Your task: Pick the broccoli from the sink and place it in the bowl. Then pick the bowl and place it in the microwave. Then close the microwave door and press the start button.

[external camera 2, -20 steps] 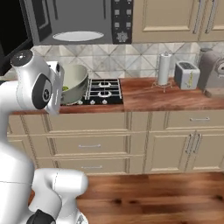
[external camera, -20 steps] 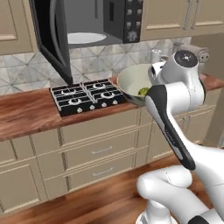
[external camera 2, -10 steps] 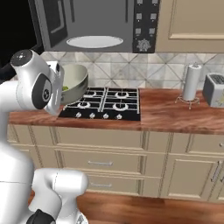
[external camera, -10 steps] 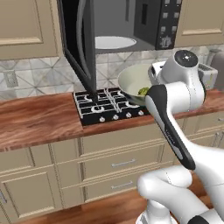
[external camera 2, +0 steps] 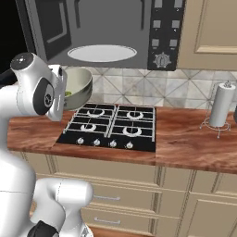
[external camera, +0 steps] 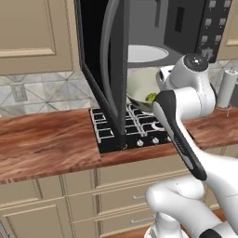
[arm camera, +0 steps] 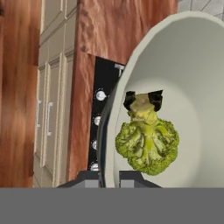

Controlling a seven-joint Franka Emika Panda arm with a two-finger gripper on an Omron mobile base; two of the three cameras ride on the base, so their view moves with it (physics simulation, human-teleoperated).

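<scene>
The pale grey-green bowl (arm camera: 192, 74) hangs in the air, tilted, with my gripper (arm camera: 110, 178) shut on its rim. The small yellowish-green broccoli (arm camera: 146, 142) lies inside it. From the base views the bowl (external camera: 139, 86) (external camera 2: 79, 87) is held over the stove, just below the open microwave (external camera 2: 106, 32) (external camera: 186, 28). A bit of broccoli (external camera: 151, 97) (external camera 2: 68, 93) peeks out beside my wrist. The microwave door (external camera: 104, 60) stands swung wide open to the left of the bowl. The white turntable plate (external camera 2: 102, 53) (external camera: 144, 53) is bare. The sink is out of view.
A black gas cooktop (external camera 2: 111, 127) (external camera: 135, 132) sits in the wooden counter (external camera: 46, 144) under the bowl. A paper towel roll (external camera 2: 220, 109) (external camera: 227, 88) stands to the right. The button panel (external camera 2: 164, 37) is on the microwave's right side.
The whole picture has shifted: the base has driven nearer, so microwave and stove look larger and more central. The bowl stays held with the broccoli in it.
</scene>
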